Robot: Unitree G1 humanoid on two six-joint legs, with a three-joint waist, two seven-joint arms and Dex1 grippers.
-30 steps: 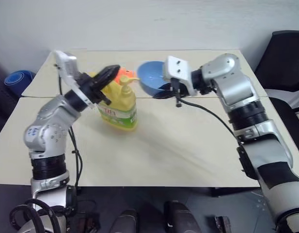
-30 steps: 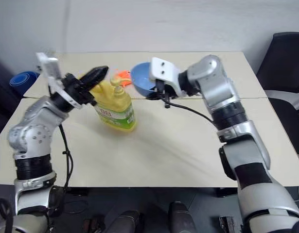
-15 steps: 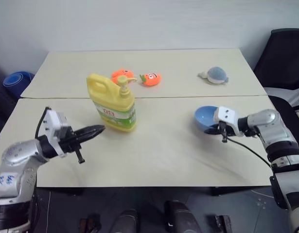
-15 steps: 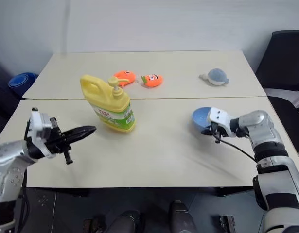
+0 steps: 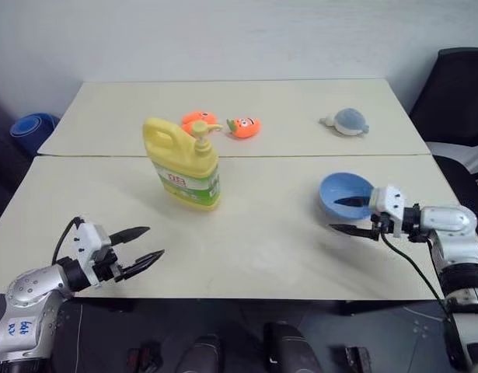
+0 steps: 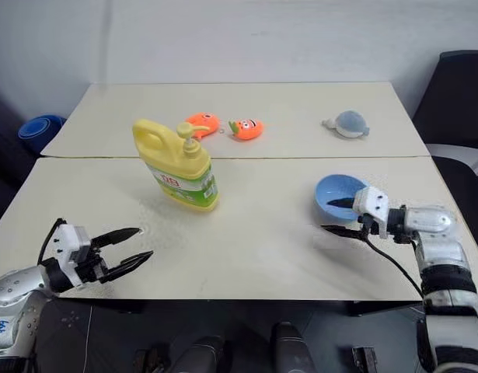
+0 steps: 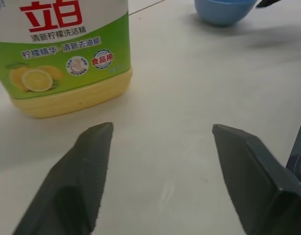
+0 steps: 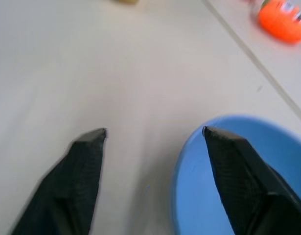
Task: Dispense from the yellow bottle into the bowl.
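Yellow bottle (image 5: 183,162) upright at tabletop (image 5: 254,241) centre-left; lemon label legible from left wrist view. Blue bowl (image 5: 344,195) near right edge. Left gripper (image 5: 144,246) low at front-left corner, fingers spread, empty. Right gripper (image 5: 347,215) level, fingers apart straddling bowl rim.

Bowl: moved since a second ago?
Yes. The bowl was up beside the yellow bottle; now it sits on the table, well to the bottle's right, by the open right gripper.

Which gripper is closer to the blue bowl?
Right. The right gripper straddles the bowl rim, open, one finger over it. The left gripper is far across the table, open.
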